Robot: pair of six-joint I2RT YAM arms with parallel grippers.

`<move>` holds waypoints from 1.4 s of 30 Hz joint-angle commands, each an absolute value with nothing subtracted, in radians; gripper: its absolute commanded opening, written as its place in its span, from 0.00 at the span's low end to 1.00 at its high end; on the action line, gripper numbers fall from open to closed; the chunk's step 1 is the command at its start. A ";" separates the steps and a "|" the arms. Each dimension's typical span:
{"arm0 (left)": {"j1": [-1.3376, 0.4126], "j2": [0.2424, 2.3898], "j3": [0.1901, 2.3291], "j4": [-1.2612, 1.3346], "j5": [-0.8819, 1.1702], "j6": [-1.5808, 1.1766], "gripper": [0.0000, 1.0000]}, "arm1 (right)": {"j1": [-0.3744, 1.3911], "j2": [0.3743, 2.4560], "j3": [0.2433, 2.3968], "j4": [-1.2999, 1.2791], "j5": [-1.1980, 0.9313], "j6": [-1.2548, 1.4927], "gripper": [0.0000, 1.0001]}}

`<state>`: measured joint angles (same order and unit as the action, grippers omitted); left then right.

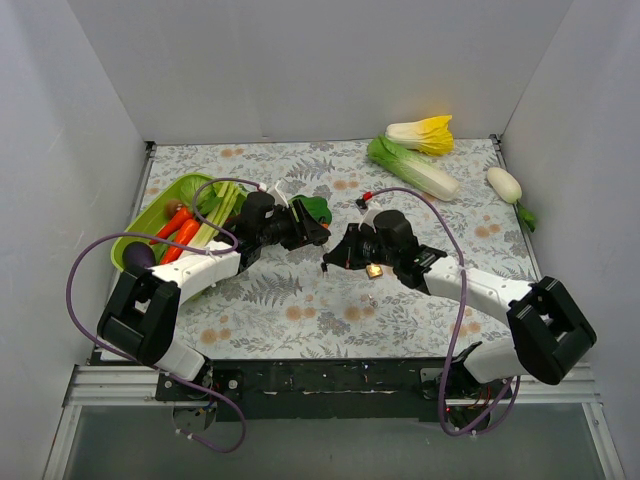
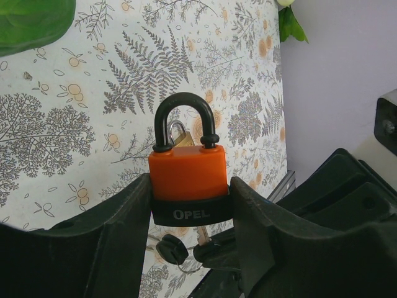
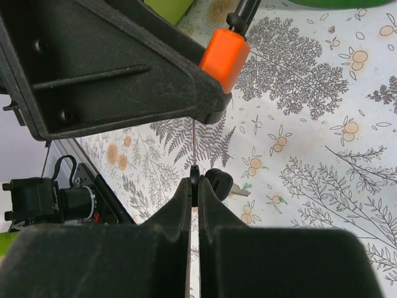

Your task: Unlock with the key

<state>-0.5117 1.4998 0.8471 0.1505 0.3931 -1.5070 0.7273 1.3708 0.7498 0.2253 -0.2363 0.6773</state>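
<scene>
My left gripper [image 2: 190, 186] is shut on an orange padlock [image 2: 186, 174] with a black base marked OPEL and a black shackle [image 2: 185, 108] that sits down in the body. My right gripper [image 3: 194, 184] is shut on the black head of a key [image 3: 195, 176]. The key's thin blade [image 3: 193, 143] runs up to the padlock's base [image 3: 214, 112]. From the left wrist view the blade [image 2: 202, 234] meets the underside of the lock. A second key [image 3: 219, 182] hangs beside it on a ring. In the top view both grippers, left [image 1: 318, 232] and right [image 1: 335, 258], meet mid-table.
A small brass padlock [image 1: 374, 270] lies on the mat under my right arm. A green tray [image 1: 135, 240] with carrots and celery stands at the left. A green leafy vegetable [image 1: 316, 208] lies mid-table by my left gripper; a napa cabbage [image 1: 412, 167], a yellow cabbage [image 1: 425, 133] and a white radish [image 1: 505, 184] lie at the back.
</scene>
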 commanded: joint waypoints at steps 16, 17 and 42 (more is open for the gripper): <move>-0.520 1.459 0.850 0.192 0.397 -1.493 0.00 | 0.693 1.419 0.801 0.350 -0.249 0.706 0.01; -0.522 1.460 0.851 0.192 0.397 -1.494 0.00 | 0.695 1.419 0.802 0.354 -0.245 0.710 0.01; -0.566 1.465 0.858 0.156 0.341 -1.457 0.00 | 0.719 1.460 0.877 0.368 -0.084 0.704 0.01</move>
